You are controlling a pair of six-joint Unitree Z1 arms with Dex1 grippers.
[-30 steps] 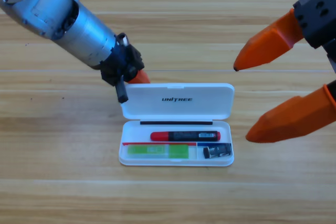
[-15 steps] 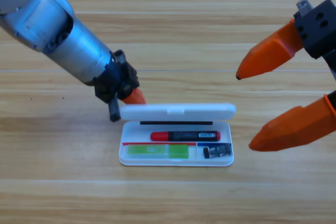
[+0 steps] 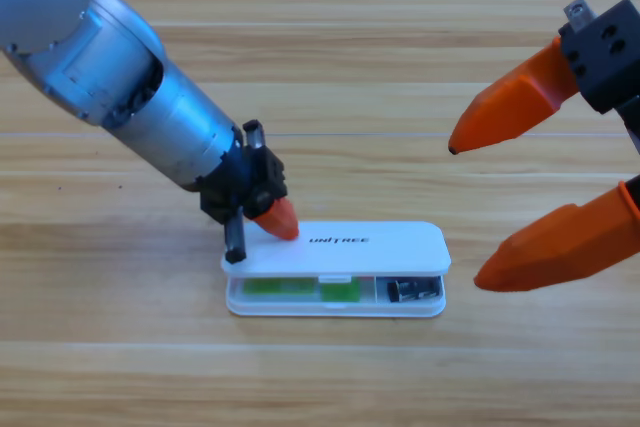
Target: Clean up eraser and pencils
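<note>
White case [image 3: 380, 247], light green pencil [image 3: 300, 290].

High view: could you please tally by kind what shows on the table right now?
Case: 1
Green pencil: 1
Eraser: 1
Hands: 2, left hand at the case's left end, right hand waiting at right
Total: 5

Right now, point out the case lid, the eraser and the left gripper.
case lid [image 3: 380, 244], high view, bare white top right of the logo
eraser [image 3: 414, 290], high view, dark body under the lid's edge
left gripper [image 3: 275, 218], high view, orange jaw tip
</note>
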